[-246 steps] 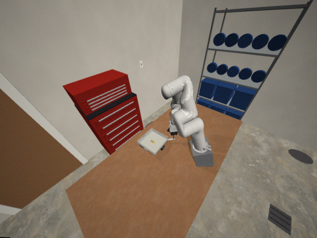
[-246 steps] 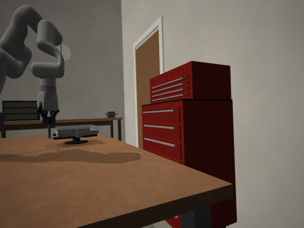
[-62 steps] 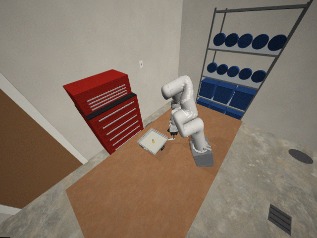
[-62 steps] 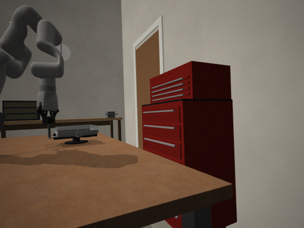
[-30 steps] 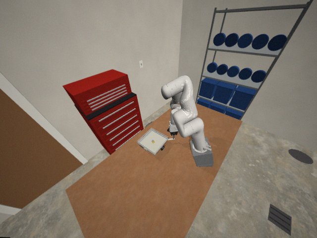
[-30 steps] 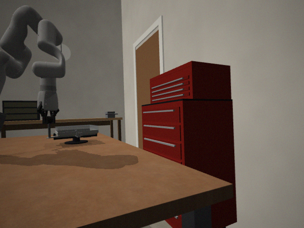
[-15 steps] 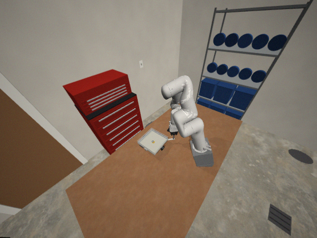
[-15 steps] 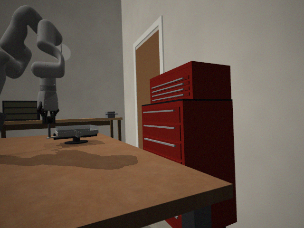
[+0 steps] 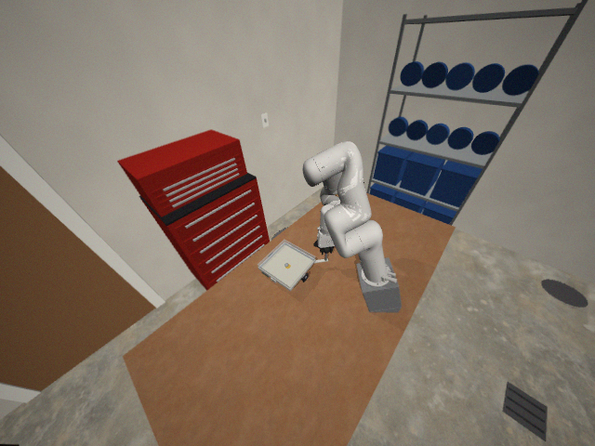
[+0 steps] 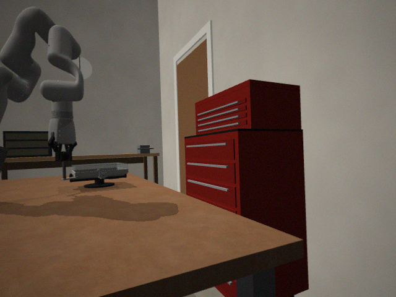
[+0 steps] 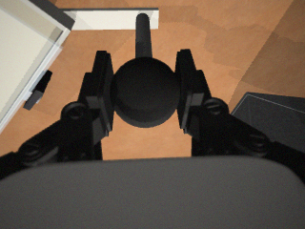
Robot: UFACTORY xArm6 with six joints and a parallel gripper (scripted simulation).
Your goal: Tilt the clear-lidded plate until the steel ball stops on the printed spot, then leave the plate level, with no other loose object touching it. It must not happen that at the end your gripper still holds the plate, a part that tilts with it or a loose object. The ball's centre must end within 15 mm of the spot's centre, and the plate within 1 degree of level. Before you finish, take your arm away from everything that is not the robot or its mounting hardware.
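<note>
The square white plate (image 9: 270, 274) (image 10: 99, 172) (image 11: 19, 62) with a clear lid sits on a black pivot stand (image 10: 99, 184) near the table's far side. It looks close to level. A small grey ball (image 9: 287, 264) lies at the yellow printed spot (image 9: 286, 267) near the plate's middle; how well it is centred is too small to tell. A white tab (image 9: 319, 262) (image 11: 114, 19) juts from the plate and carries a black stalk (image 11: 143, 33) with a round knob (image 11: 143, 107). My gripper (image 9: 325, 253) (image 10: 64, 157) (image 11: 144, 70) points straight down and is shut on this knob.
The arm's grey base (image 9: 381, 293) (image 11: 274, 116) stands just right of the plate. A red tool chest (image 9: 204, 206) (image 10: 246, 153) stands beside the table, close to the plate. A shelf rack (image 9: 451, 129) with blue bins is behind the arm.
</note>
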